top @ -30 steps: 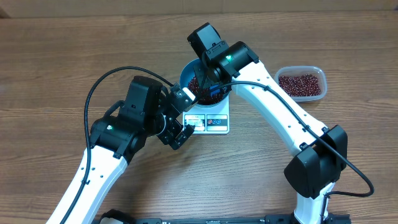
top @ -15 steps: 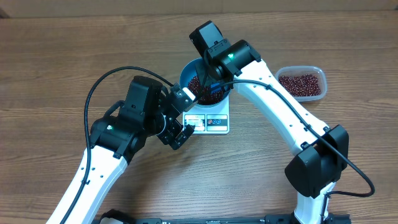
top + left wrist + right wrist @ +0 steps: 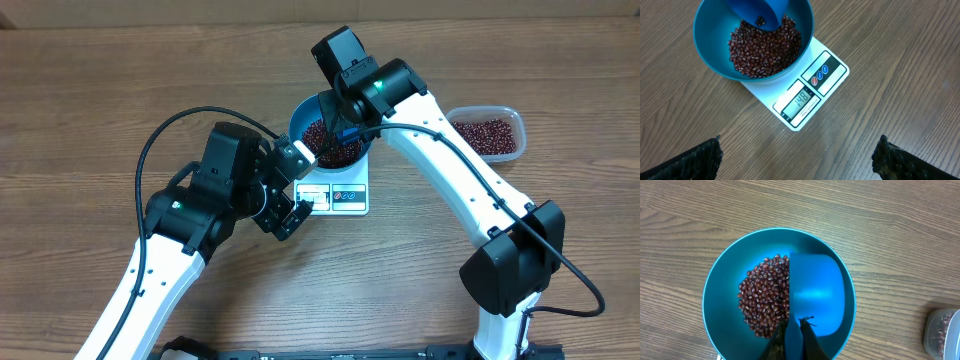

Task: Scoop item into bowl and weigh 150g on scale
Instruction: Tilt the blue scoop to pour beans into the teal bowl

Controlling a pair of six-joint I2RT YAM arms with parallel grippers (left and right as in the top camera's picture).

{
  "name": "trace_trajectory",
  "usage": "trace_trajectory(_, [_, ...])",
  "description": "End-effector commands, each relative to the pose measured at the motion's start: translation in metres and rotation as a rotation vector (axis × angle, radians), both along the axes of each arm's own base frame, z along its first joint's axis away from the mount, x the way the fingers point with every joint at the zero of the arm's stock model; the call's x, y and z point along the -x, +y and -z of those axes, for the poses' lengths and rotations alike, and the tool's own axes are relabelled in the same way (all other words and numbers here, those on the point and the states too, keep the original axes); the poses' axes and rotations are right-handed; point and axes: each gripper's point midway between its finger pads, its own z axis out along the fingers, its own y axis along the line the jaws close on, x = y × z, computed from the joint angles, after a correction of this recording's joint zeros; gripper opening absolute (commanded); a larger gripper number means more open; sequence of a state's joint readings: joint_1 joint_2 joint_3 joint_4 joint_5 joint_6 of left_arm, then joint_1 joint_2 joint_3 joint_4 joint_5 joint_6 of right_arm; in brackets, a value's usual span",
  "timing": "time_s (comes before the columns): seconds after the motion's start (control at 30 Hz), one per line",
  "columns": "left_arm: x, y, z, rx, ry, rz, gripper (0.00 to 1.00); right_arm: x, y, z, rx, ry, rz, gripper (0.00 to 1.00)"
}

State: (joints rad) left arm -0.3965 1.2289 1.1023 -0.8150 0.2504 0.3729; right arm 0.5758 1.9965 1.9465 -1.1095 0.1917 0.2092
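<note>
The blue bowl (image 3: 302, 118) stands on the white scale (image 3: 347, 196), whose display (image 3: 801, 101) reads 148. A heap of red-brown beans (image 3: 762, 300) fills the bowl's left half (image 3: 765, 47). My right gripper (image 3: 795, 331) is shut on the handle of a small blue scoop (image 3: 815, 292), which it holds inside the bowl (image 3: 720, 280) beside the beans. The scoop (image 3: 757, 10) looks almost empty. My left gripper (image 3: 799, 145) is open above the bare table just in front of the scale (image 3: 832, 70), holding nothing.
A clear plastic tub (image 3: 485, 135) holding more beans sits to the right of the scale; its edge (image 3: 942, 330) shows in the right wrist view. The left arm (image 3: 215, 190) lies close to the scale's left side.
The right arm has shifted slightly back and to the right, moving the scoop a little within the bowl. The left arm has not moved.
</note>
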Motion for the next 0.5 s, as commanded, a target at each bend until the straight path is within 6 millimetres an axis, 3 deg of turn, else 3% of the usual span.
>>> trace_trajectory(0.0, [-0.002,0.001,-0.003,0.007,-0.005,-0.01,1.0,-0.006,-0.002,-0.024,-0.024,-0.06,0.017,0.04])
trace_trajectory(0.47, [-0.002,0.001,-0.003,0.007,-0.005,-0.01,1.0,-0.006,-0.013,-0.04,0.006,-0.107,0.037,0.04])
